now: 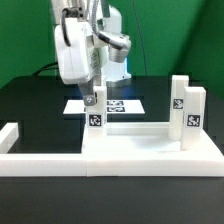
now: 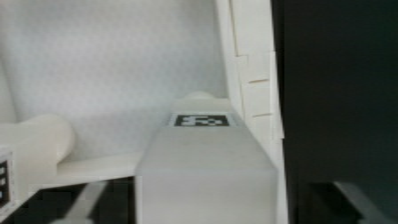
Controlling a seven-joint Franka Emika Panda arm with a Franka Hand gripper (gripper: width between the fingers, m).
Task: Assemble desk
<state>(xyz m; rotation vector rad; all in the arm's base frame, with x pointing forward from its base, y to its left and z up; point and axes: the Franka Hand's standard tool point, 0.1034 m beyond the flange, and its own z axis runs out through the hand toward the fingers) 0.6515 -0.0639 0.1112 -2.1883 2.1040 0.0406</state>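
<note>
Leg blurred, cut off at frame edge; tool fingertips beside it.

White desk top flat on table, three tagged legs upright

A green wall stood behind the black table. Light fell evenly. Dark cables seemed to trail at the back, blurred.

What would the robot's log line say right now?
gripper: at leg, grip unclear | top: flat on table | other legs: two, upright
</note>
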